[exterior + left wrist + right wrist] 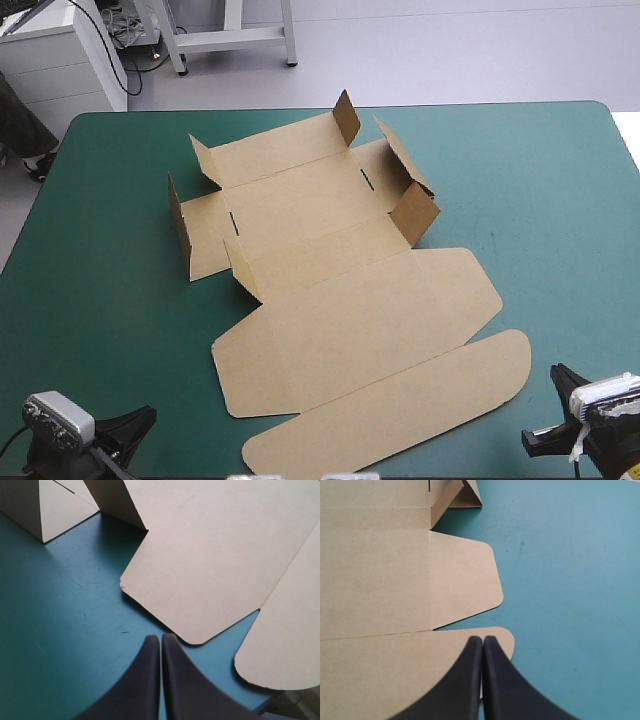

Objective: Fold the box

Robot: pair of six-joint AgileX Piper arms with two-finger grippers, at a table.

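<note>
The brown box (pixel 340 290) lies as a cut sheet on the teal-green cover, its lid panel and long rounded flap (pixel 400 410) flat toward the near edge. Short walls and side tabs (pixel 412 205) stand partly raised around the far tray part. My left gripper (pixel 128 425) sits shut at the near left corner, just short of the lid's rounded corner (pixel 192 635), holding nothing. My right gripper (pixel 545 425) is shut at the near right, just right of the end of the rounded flap (pixel 497 637). The left gripper (pixel 161 640) and right gripper (pixel 483 641) fingers each meet in their own arch.
Bare teal-green cover (pixel 540 200) stretches wide to the right of the box and in a strip to its left (pixel 90 280). A raised side wall (pixel 45 510) stands ahead of the left gripper, a raised tab (pixel 460 495) far ahead of the right one.
</note>
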